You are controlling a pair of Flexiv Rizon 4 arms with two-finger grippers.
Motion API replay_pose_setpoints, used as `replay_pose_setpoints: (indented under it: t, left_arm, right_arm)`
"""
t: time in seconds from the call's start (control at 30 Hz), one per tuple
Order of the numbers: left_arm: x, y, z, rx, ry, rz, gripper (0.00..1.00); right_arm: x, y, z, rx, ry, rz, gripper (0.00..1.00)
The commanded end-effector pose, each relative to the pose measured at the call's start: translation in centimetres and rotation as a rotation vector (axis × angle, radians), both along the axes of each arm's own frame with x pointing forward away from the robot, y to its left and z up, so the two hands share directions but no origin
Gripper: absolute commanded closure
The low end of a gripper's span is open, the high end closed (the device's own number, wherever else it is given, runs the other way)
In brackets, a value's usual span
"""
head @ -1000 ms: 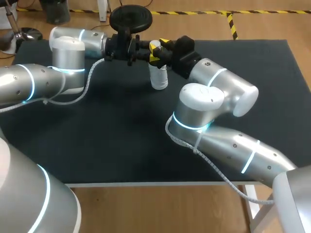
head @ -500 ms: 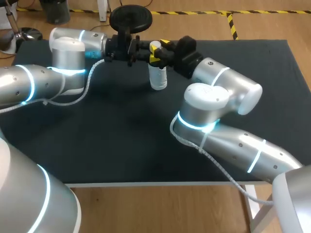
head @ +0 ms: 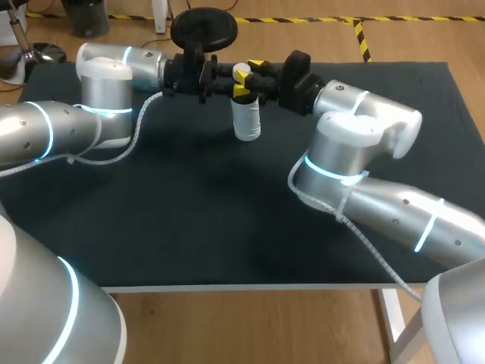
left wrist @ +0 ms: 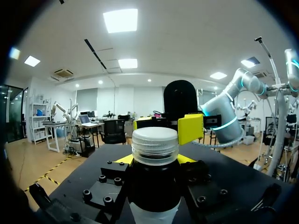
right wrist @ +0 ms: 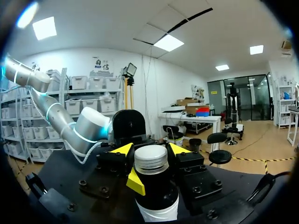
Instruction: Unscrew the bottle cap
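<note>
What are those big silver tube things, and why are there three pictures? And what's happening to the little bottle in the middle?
Those silver tubes are one robot's two arms: the left arm and the right arm. One picture looks down from a camera above and behind the robot. The two round pictures come from small cameras on each arm's wrist, looking out along its claw. On the black table stands one small bottle with a white cap. The left claw pinches the bottle from both sides to steady it. The right claw seems to pinch the cap, probably so it can twist it off.
</note>
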State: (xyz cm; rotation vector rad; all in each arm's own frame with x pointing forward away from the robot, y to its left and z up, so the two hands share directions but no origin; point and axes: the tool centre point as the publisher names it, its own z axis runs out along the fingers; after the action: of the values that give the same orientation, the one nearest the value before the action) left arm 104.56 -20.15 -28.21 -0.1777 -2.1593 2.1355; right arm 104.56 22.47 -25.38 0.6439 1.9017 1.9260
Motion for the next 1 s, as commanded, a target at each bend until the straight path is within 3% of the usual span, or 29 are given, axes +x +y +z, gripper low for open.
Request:
replay_pose_setpoints:
  t: [0.03, 0.63, 1.0]
  left_arm:
    - [0.2, -0.3, 0.4, 0.001, 0.001, -0.003, 1.0]
    - [0.2, -0.3, 0.4, 0.001, 0.001, -0.003, 1.0]
    - [0.2, -0.3, 0.4, 0.001, 0.001, -0.003, 1.0]
  right_arm:
    - [0.5, -0.3, -0.5, 0.007, -0.005, 0.2, 1.0]
    - [1.6, -0.9, -1.5, -0.005, 0.016, 0.557, 1.0]
    - [1.5, -1.0, -1.8, 0.174, -0.004, 0.922, 1.0]
